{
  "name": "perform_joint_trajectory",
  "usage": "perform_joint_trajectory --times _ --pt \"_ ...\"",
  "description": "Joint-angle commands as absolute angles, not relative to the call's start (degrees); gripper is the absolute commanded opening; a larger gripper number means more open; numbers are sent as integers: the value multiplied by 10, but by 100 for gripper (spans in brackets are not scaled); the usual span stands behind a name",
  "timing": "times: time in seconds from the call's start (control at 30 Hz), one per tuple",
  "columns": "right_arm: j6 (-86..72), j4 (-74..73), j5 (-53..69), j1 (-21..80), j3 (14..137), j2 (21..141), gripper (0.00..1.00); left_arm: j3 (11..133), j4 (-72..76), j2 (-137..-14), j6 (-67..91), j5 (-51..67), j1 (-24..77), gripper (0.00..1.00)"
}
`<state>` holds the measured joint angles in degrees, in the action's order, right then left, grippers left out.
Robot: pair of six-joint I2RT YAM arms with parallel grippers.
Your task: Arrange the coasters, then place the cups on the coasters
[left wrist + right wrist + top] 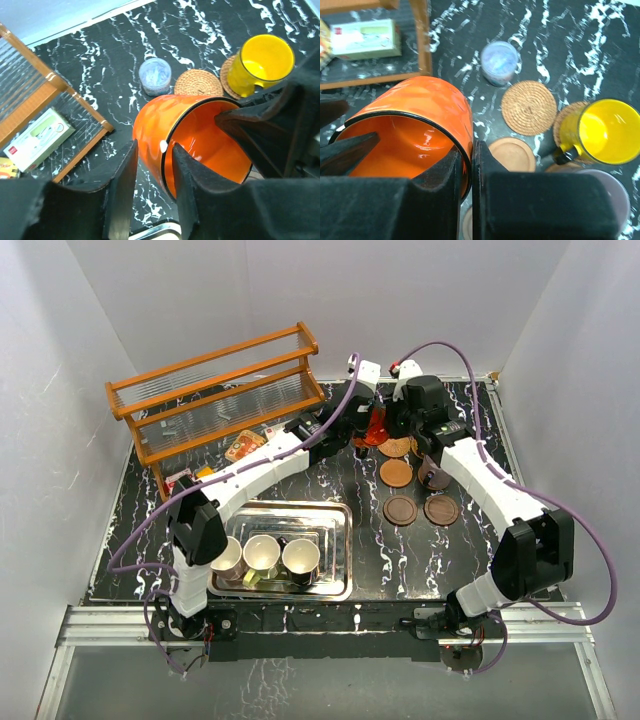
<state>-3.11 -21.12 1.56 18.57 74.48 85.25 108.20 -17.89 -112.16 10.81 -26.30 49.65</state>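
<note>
The red-orange cup hangs tilted above the far middle of the table, between both grippers. My right gripper is shut on its rim, one finger inside the cup. My left gripper straddles the opposite rim open, with a gap between its outer finger and the cup wall. The yellow cup stands on a woven coaster. A bare woven coaster and a smooth coaster lie below. The mauve cup stands to the right. Two dark coasters lie nearer.
A metal tray at the near left holds three white-lined cups. A small grey-blue pot stands behind the coasters. A wooden rack fills the far left, with small boxes beneath it.
</note>
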Motion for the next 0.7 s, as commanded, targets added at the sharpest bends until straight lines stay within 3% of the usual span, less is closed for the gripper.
perform_joint_trajectory --times 0.0,0.1,0.27,0.5,0.67 --pt "-19 -187 -39 176 764 837 0 1088 -159 -1077 82 -200 493 40" --pt "-12 -188 -50 173 755 827 0 1080 -163 -1064 63 -164 493 54" --pt "-7 -196 -52 158 737 804 0 1062 -186 -1040 20 -131 493 68" --pt "1 -228 -45 123 698 750 0 997 -206 -1002 -51 -153 492 81" --pt "17 -274 -37 99 663 692 0 955 -199 -984 -80 -177 492 85"
